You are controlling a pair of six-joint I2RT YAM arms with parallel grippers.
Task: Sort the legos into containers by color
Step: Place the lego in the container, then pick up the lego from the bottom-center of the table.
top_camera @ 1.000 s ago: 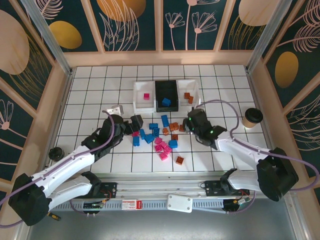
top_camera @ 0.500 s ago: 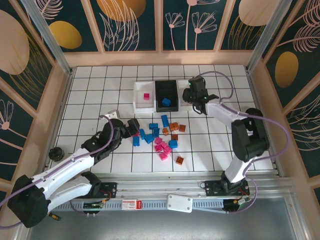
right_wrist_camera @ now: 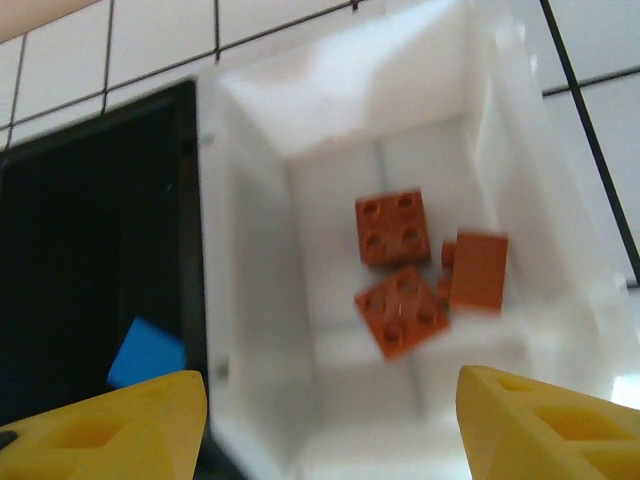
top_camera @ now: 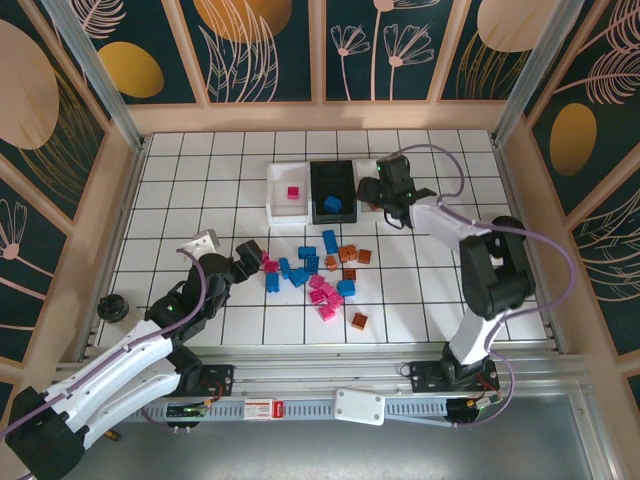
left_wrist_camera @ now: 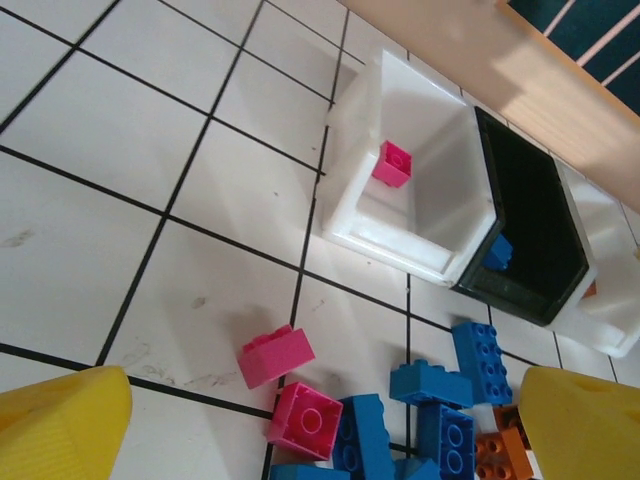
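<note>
Right gripper [right_wrist_camera: 330, 430]: jaws wide, empty, above the right white tray [right_wrist_camera: 520, 330]. 1 s ago it sat low at the loose pile [top_camera: 320, 270]. 3 orange-brown bricks [right_wrist_camera: 393, 228] lie in that tray, so 1 was probably just delivered.

Left gripper [left_wrist_camera: 320, 425]: wide, empty, raised just left of 2 magenta bricks [left_wrist_camera: 276, 355] at the pile's left edge, drawn back slightly. Most bricks are not yet sorted.

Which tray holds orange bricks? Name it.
The right white tray: three orange bricks inside. The black tray holds a blue brick, the left white tray a pink brick.
</note>
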